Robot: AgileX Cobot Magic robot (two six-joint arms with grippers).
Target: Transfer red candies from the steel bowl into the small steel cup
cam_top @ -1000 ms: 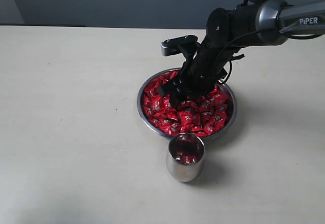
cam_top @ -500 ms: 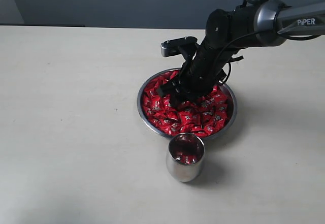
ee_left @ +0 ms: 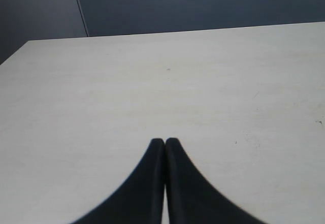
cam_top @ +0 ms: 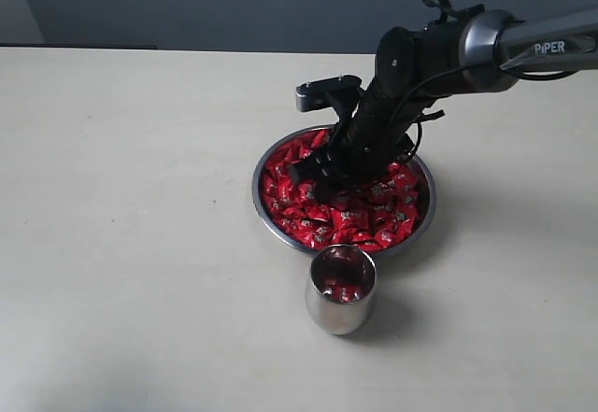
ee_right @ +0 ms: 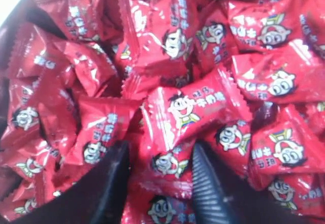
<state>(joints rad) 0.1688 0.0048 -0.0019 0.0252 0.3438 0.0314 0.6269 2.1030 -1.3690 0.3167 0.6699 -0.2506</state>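
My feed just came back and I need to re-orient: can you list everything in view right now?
candies: many, red, heaped in the bowl; some red also shows inside the cup
bowl: one, steel, mid-table
cup: one, steel, upright, just below the bowl in the exterior view
table: one, pale beige, under everything
wall: one, dark grey-blue, behind the table
left claw: one, black, shut, over bare table
right claw: one, black, open, down among the candies in the bowl

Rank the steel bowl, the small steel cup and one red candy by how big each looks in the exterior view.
1. steel bowl, clearly the broadest
2. small steel cup
3. one red candy, by far the smallest
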